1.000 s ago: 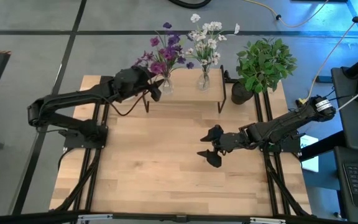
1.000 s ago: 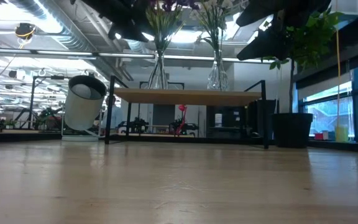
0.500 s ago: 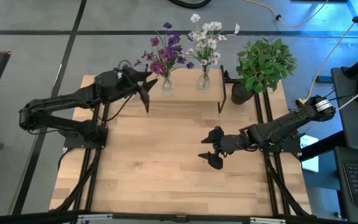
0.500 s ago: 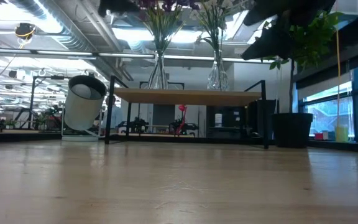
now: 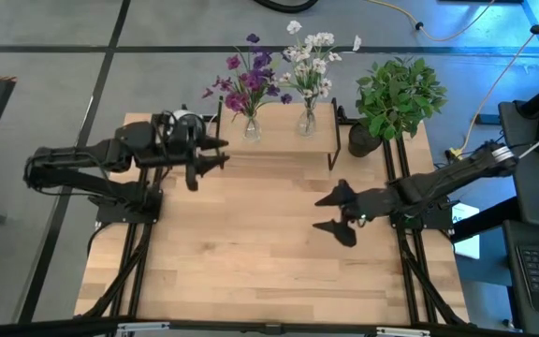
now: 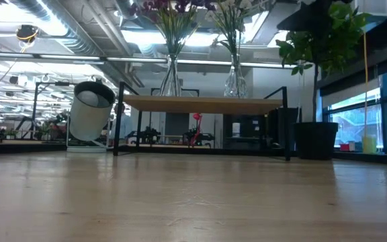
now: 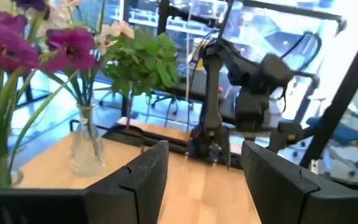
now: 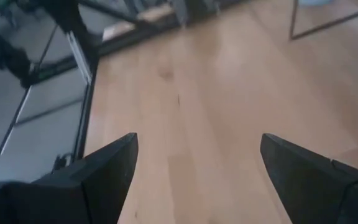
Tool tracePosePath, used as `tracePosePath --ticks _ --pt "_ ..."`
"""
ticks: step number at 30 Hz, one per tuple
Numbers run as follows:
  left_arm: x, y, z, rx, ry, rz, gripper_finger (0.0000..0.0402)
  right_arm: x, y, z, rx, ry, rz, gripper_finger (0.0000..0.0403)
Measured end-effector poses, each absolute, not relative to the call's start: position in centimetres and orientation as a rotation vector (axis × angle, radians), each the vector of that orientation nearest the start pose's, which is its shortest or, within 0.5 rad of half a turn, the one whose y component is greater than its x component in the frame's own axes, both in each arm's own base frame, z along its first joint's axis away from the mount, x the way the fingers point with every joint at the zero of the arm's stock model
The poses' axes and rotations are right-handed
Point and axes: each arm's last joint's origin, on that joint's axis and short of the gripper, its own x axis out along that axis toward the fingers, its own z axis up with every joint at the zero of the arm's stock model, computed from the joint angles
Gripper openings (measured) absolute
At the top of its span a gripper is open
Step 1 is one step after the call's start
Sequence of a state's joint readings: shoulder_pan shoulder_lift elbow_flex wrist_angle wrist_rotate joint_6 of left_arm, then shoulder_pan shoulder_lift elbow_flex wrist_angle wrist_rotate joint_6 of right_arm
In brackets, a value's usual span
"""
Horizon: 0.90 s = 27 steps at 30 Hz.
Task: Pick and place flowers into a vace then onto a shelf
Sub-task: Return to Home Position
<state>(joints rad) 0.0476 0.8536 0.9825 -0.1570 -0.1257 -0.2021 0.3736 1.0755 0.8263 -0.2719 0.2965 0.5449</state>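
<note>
The purple flowers [image 5: 249, 80] stand in a clear glass vase [image 5: 251, 129] on the shelf [image 5: 279, 148], at its left end. The white flowers [image 5: 313, 58] stand in a second glass vase [image 5: 307, 122] beside it. In the low view both vases [image 6: 171, 77] rest by their bases on the shelf's wooden top [image 6: 203, 103]. My left gripper [image 5: 221, 153] is open, just left of the shelf and apart from the purple vase. My right gripper [image 5: 318, 212] is open over the table's middle right, with only bare wood between its fingers [image 8: 197, 162].
A bushy green potted plant [image 5: 396, 94] stands at the table's far right corner, right of the shelf. The left wrist view looks past both vases [image 7: 86, 146] to the right arm [image 7: 229, 93]. Bare tabletop [image 5: 251, 253] lies near and between the arms.
My left gripper has drawn back from the purple vase, moving toward the table's left and near edges; the vase has stayed on the shelf. My right gripper has shifted a little toward the table's right edge. Only my left gripper has left the low view's top.
</note>
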Motion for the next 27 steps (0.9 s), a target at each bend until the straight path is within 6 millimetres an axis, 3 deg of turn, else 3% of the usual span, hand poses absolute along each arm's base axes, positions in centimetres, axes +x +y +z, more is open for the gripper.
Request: tracePosePath --ticks 4,11,16,27 --pt "17.7 0.0 38.4 -0.210 0.019 0.221 0.0196 20.1 7.3 28.5 0.389 0.396 -0.058 0.0339" --pt "16.2 -2.2 35.8 -0.204 -0.020 0.192 0.0196 18.4 7.1 25.7 0.415 0.194 0.042 0.0339" --pt "14.0 -2.1 34.2 -0.231 -0.118 0.170 0.0196 16.8 6.5 24.2 0.394 0.128 0.079 0.0339" --pt "11.6 -0.8 28.2 -0.260 -0.229 0.246 0.0196 14.5 4.3 21.6 0.413 0.085 0.010 0.0339"
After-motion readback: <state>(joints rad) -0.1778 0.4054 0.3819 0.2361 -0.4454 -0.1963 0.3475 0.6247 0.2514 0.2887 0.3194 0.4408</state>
